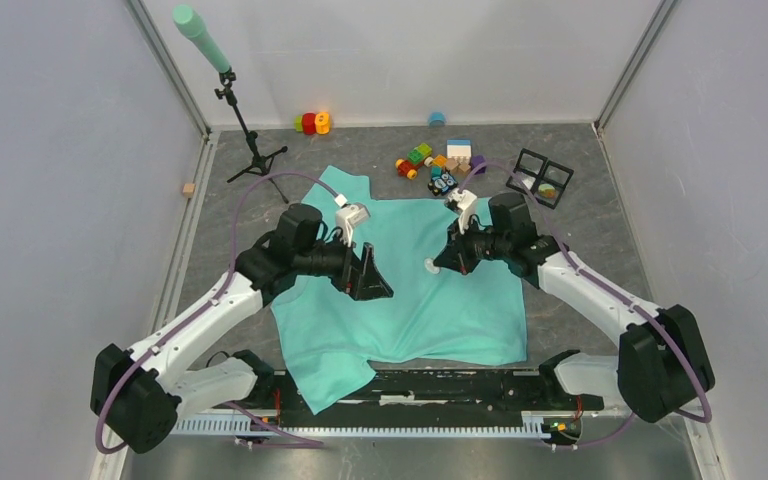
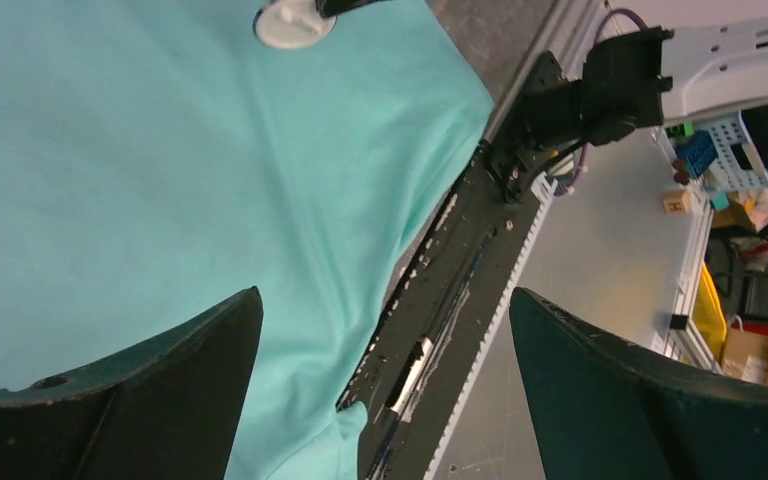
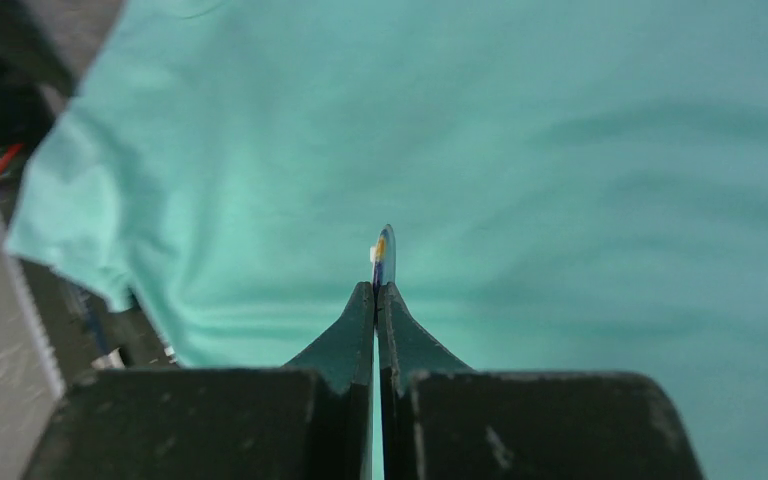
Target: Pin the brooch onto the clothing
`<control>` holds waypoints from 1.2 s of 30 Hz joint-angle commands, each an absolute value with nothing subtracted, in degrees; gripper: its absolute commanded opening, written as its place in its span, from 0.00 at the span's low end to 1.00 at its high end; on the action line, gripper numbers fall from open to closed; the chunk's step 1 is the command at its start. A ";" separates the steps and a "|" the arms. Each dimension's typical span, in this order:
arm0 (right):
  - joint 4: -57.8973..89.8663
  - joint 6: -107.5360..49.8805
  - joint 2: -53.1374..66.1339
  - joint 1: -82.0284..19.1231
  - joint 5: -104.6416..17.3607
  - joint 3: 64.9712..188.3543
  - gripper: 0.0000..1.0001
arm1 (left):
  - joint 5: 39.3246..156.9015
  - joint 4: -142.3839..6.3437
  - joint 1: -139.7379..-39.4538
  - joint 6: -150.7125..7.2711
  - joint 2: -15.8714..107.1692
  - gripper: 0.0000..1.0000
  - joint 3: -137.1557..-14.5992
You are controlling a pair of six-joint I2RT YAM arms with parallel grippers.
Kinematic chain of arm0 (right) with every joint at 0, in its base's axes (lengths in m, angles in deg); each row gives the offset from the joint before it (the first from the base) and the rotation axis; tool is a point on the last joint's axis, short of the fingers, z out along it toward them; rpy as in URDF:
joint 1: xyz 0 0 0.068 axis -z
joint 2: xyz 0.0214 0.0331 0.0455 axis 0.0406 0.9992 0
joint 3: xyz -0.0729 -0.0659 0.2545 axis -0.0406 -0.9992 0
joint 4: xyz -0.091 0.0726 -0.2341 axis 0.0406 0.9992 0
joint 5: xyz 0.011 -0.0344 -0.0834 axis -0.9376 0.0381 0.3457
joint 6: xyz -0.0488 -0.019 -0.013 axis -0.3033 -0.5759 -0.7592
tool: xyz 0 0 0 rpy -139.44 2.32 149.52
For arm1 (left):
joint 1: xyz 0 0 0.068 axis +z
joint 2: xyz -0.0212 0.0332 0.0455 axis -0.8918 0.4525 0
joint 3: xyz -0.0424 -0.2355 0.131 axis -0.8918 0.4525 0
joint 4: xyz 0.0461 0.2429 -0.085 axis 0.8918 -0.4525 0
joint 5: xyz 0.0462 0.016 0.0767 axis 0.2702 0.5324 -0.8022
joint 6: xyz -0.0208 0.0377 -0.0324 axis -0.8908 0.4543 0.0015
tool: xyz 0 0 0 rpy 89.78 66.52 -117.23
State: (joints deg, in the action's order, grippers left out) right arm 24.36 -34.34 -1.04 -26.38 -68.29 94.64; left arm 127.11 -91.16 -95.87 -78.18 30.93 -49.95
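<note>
The mint-green T-shirt (image 1: 430, 310) lies flat on the grey table between my two arms. It fills about the left half of the left wrist view (image 2: 140, 150) and most of the right wrist view (image 3: 560, 150). My right gripper (image 1: 440, 264) is shut on the brooch (image 3: 384, 255), a thin round disc seen edge-on, and holds it just above the middle of the shirt. The brooch shows as a white disc in the top view (image 1: 428, 265) and in the left wrist view (image 2: 295, 22). My left gripper (image 1: 372, 283) is open and empty above the shirt's left half, with its jaws wide apart (image 2: 385, 295).
Several toy blocks (image 1: 440, 160) and a black compartment tray (image 1: 542, 178) lie behind the shirt. A tripod (image 1: 250, 150) with a green-tipped pole stands at the back left, and a small wooden cube (image 1: 189, 188) lies by the left wall. A black rail (image 1: 440, 385) runs along the near edge.
</note>
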 commanded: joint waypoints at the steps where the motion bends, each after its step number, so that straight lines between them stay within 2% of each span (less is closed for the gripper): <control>1: 21.66 -29.40 -4.81 -28.80 -82.98 93.49 0.00 | 130.69 -88.87 -98.47 -75.19 31.44 0.98 -49.51; 7: 12.62 -21.88 -7.69 -29.61 -88.66 92.78 0.00 | 127.65 -88.47 -98.82 -74.67 29.94 0.98 -49.56; 12: 4.27 -14.97 -8.39 -30.58 -91.13 92.43 0.00 | 130.69 -83.76 -98.86 -77.50 30.00 0.93 -48.31; 17: -4.98 -7.79 -8.70 -32.22 -93.05 92.43 0.00 | 135.23 -79.40 -98.87 -79.87 30.68 0.85 -48.06; 23: -11.90 -2.74 -7.60 -33.91 -94.81 92.35 0.00 | 136.61 -75.92 -98.87 -81.50 28.91 0.65 -47.11; 27: -12.14 -2.34 -6.89 -34.48 -95.21 92.60 0.00 | 135.34 -76.54 -98.87 -81.08 28.12 0.57 -47.11; 36: -10.72 -3.25 -6.76 -34.81 -95.50 92.65 0.00 | 135.91 -75.22 -98.87 -81.59 26.87 0.47 -46.78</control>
